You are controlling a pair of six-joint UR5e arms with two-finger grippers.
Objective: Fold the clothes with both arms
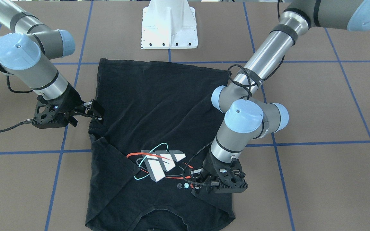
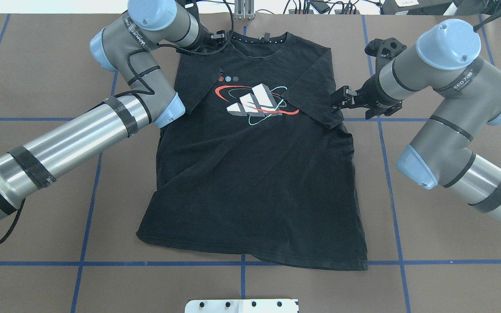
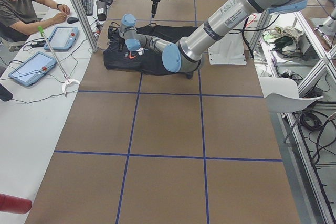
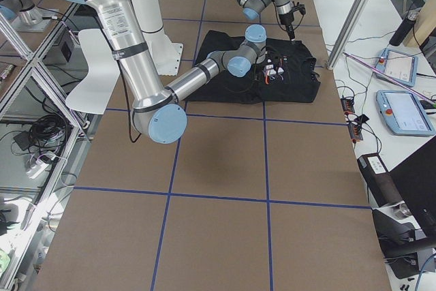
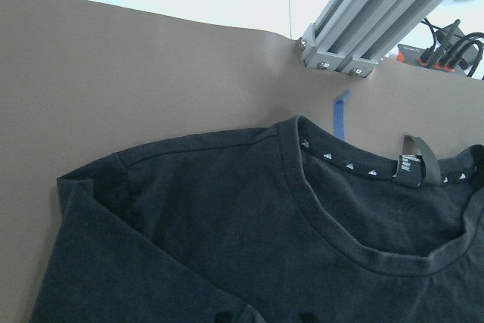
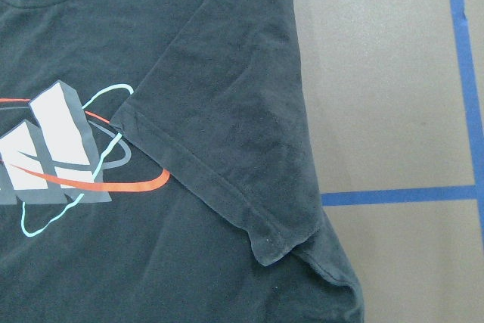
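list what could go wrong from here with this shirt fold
The right gripper sits at the side edge of the T-shirt by the folded-in sleeve; a shallow pinch might drag that sleeve back open. The loose cable looping beside the left gripper could snag fabric as it moves.

Brown table [image 2: 25,207], gridded with blue tape lines [image 2: 102,263]. Carries a black T-shirt [image 2: 255,182] spread face-up, collar by the far edge, hem toward the robot's edge, both sleeves folded inward. Bears a white mounting base [image 1: 169,25] mid-way along the robot's edge.
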